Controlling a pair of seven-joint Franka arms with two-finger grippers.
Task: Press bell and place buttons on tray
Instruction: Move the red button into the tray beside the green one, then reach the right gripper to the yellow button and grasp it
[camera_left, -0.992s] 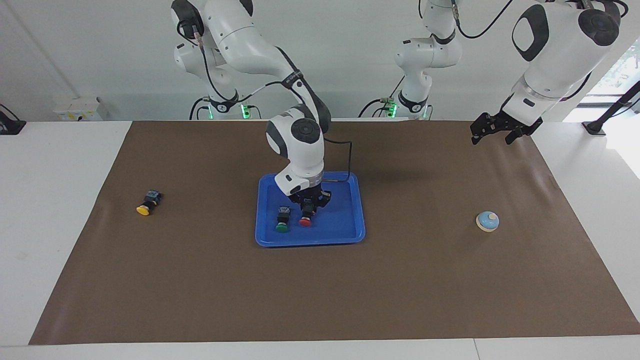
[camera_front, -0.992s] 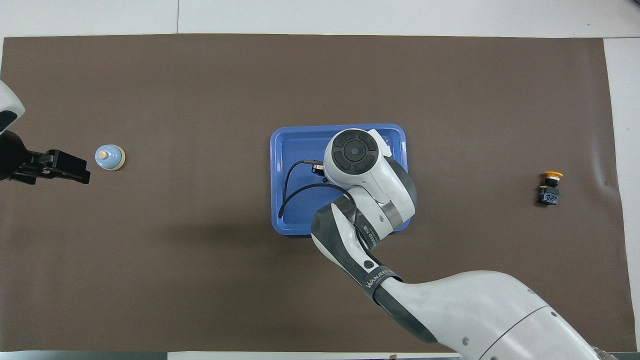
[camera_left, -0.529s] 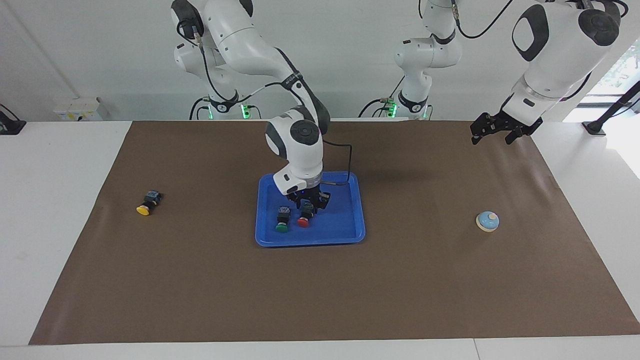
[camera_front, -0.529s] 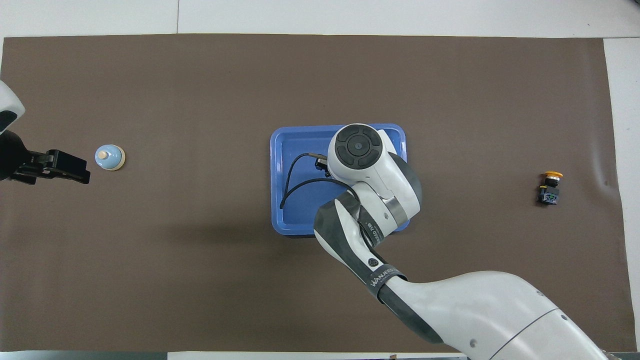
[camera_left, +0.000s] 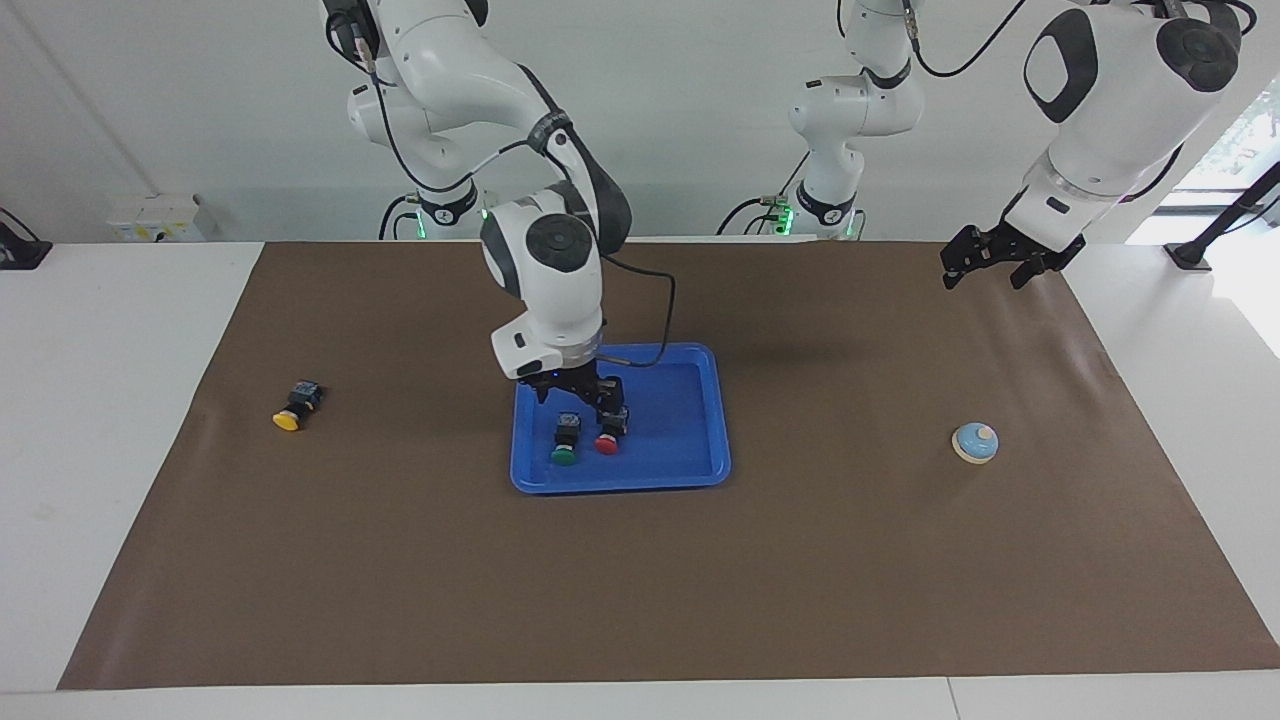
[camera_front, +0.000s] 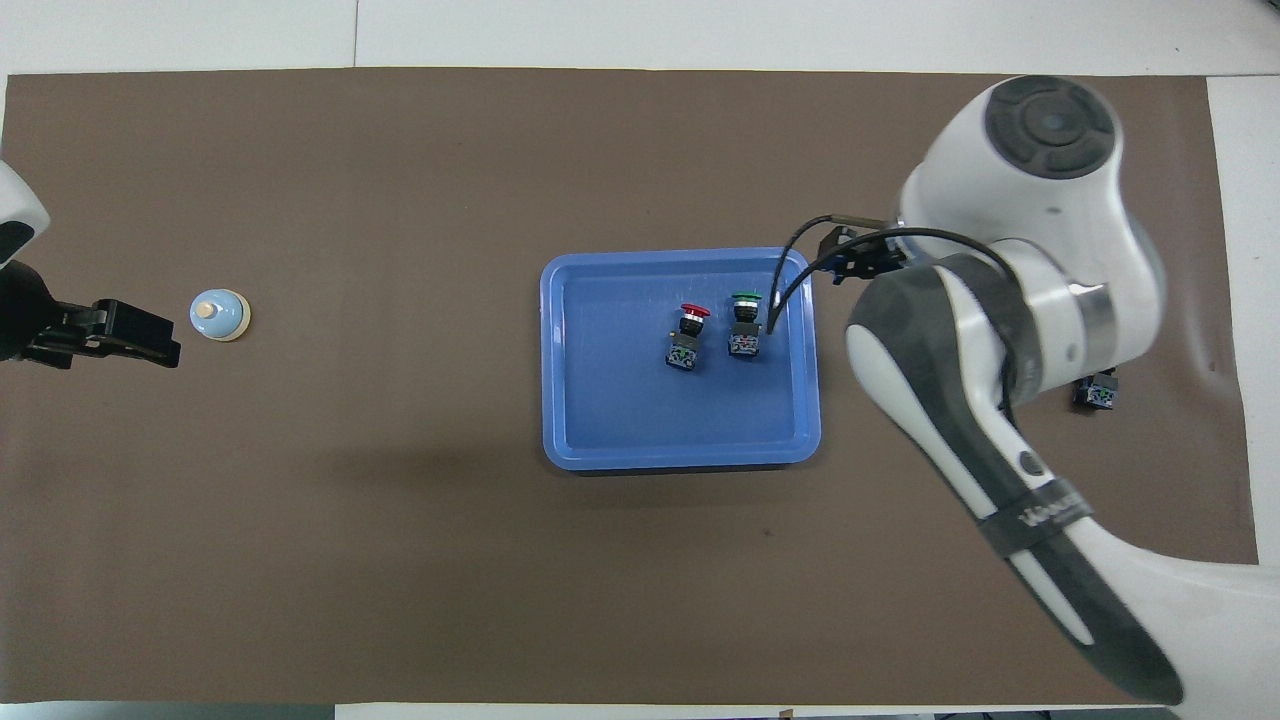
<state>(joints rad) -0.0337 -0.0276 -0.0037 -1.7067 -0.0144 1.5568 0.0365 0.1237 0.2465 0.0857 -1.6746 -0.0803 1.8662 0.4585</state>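
Right gripper (camera_left: 578, 393) released, empty, raised over tray (camera_left: 700, 440) edge toward right arm's end. Left gripper (camera_left: 985, 262) open, waiting well above mat (camera_left: 640, 560), near bell (camera_left: 975, 443).

Red button (camera_left: 609, 432), green button (camera_left: 565, 440) side by side in tray, lying flat. Long axes parallel; caps point away from robots.

Yellow button (camera_left: 294, 407) on mat, right arm's end; cap points away from robots, slightly outward.

Risk: lying button may roll or skid under off-centre pinch; bell may slide if pressed off its knob.

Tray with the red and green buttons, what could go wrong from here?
The open right gripper is raised over the tray's edge; swinging sideways on the way down could knock the red or the green button. The yellow button lies on its side on the mat, so a grasp might slip off it. The left gripper waits, open, near the bell.
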